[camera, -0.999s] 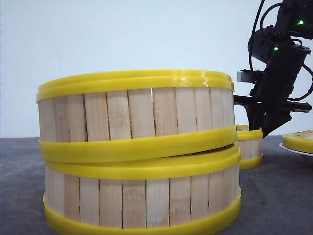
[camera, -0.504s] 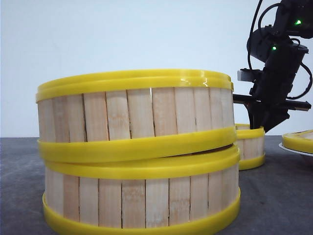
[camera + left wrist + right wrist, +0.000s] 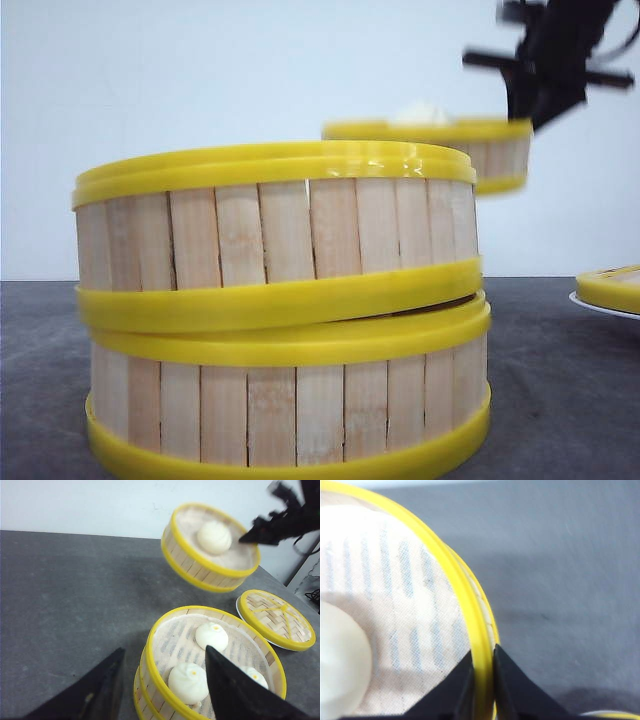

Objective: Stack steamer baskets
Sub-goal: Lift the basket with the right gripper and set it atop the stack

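Note:
Two steamer baskets stand stacked close to the front camera, the upper one (image 3: 270,230) sitting slightly askew on the lower one (image 3: 290,400). White buns lie inside the top basket (image 3: 175,635). A third steamer basket (image 3: 495,155) hangs in the air behind and to the right of the stack, tilted, with one bun in it (image 3: 214,536). My right gripper (image 3: 482,667) is shut on its yellow rim (image 3: 470,630). My left gripper (image 3: 164,649) is open over the near rim of the stack, one finger outside the wall and one over the inside.
A woven bamboo lid with a yellow rim (image 3: 277,617) rests on a white plate (image 3: 592,304) to the right of the stack. The grey tabletop (image 3: 65,590) stretches to the left, with a pale wall behind.
My right gripper has lifted the third basket off the table, up and to the left; it now hangs higher than the top of the stack.

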{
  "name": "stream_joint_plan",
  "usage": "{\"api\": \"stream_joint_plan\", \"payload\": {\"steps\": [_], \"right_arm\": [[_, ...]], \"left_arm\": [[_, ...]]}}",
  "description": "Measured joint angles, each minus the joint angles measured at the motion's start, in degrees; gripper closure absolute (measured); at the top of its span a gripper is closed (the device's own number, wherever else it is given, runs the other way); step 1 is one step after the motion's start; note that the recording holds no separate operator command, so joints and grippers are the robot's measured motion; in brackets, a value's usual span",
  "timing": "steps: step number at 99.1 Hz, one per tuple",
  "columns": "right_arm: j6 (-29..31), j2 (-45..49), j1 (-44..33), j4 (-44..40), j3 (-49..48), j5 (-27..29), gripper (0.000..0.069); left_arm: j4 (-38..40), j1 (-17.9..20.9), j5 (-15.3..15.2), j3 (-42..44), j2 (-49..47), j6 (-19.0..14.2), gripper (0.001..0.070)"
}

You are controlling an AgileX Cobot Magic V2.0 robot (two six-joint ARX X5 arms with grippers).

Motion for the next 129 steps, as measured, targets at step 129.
{"api": "stream_joint_plan", "payload": {"steps": [129], "right_arm": [[-12.94, -4.92, 25.16, -25.57, 4.37, -4.15, 0.0658]], "left_arm": [[-0.46, 0.0, -0.02, 0.0, 0.0, 0.24, 0.041]]}}
